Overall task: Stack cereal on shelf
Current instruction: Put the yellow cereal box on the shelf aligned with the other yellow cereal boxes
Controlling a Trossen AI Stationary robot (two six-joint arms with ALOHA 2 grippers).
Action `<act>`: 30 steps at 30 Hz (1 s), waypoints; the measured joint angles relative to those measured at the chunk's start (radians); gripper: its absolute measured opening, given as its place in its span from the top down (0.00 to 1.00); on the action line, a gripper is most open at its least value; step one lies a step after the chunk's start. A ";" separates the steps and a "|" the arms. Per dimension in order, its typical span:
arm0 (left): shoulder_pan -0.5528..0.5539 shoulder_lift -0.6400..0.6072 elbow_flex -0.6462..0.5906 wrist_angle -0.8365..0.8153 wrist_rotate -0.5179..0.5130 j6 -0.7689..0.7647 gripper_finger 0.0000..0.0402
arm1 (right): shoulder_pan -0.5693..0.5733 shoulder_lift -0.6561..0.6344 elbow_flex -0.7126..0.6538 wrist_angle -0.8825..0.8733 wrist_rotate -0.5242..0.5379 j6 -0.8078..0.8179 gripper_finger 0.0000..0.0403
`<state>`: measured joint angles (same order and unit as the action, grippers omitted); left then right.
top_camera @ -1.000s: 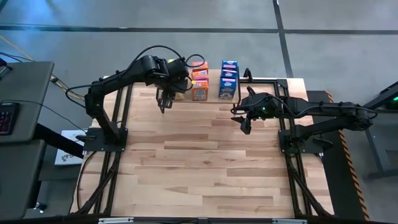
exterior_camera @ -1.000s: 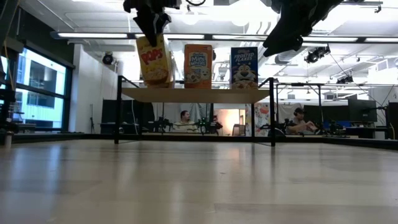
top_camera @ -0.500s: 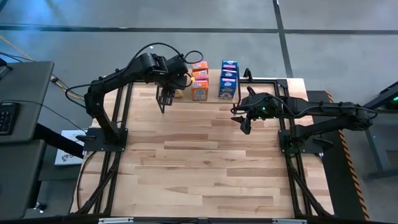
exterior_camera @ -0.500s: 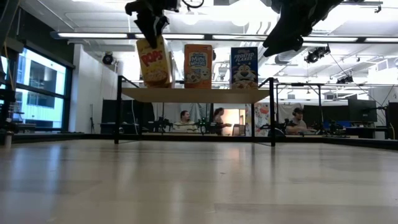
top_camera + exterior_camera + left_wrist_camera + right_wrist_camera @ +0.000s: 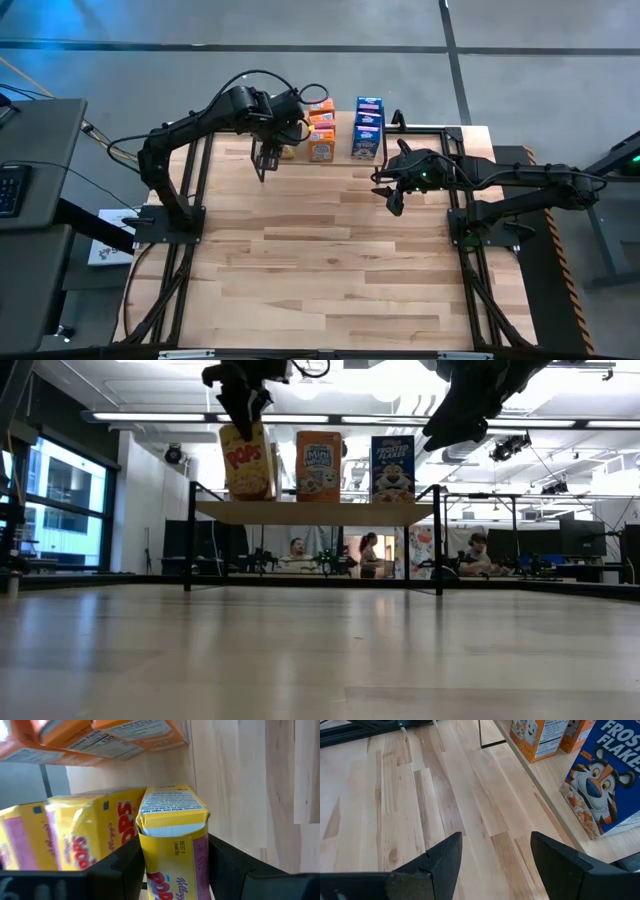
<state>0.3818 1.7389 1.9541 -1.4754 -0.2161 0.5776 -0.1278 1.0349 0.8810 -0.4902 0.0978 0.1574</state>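
The left claw [image 5: 245, 405] is clamped on a yellow cereal box [image 5: 172, 840], one dark finger [image 5: 120, 867] pressed to each side of it, and in the low view it holds that box [image 5: 247, 462] from above at the left end of the shelf [image 5: 315, 512], upright with a slight lean; whether its base rests on the shelf top or hangs just clear of it I cannot tell. Just beside the held box, in the left wrist view, stand more yellow boxes [image 5: 65, 832] on the shelf, and past them the orange boxes [image 5: 95, 737]. From above, the left claw [image 5: 265, 160] sits at the shelf's left front corner, with the orange row [image 5: 321, 130] in the middle and the blue row [image 5: 368, 127] at the right, each row running front to back. The low view shows an orange box [image 5: 318, 465] and a blue box [image 5: 392, 468] standing upright on the shelf, facing forward. The right claw [image 5: 394, 203] hangs over the desk [image 5: 330, 260] in front of the shelf's right end, its fingers [image 5: 440, 862] spread apart with nothing between them, near the front blue box [image 5: 600, 785]. People sit in the room beyond the desk.
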 joint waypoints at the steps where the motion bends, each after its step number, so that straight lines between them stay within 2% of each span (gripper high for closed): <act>1: 0.003 0.004 0.000 0.000 0.000 -0.003 0.58 | 0.000 0.000 0.000 0.000 0.000 0.000 0.43; 30: 0.008 0.027 0.000 0.033 -0.037 -0.051 0.58 | 0.000 0.000 0.000 0.000 0.000 0.000 0.43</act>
<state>0.3897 1.7664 1.9537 -1.4428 -0.2535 0.5266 -0.1278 1.0349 0.8810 -0.4900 0.0978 0.1570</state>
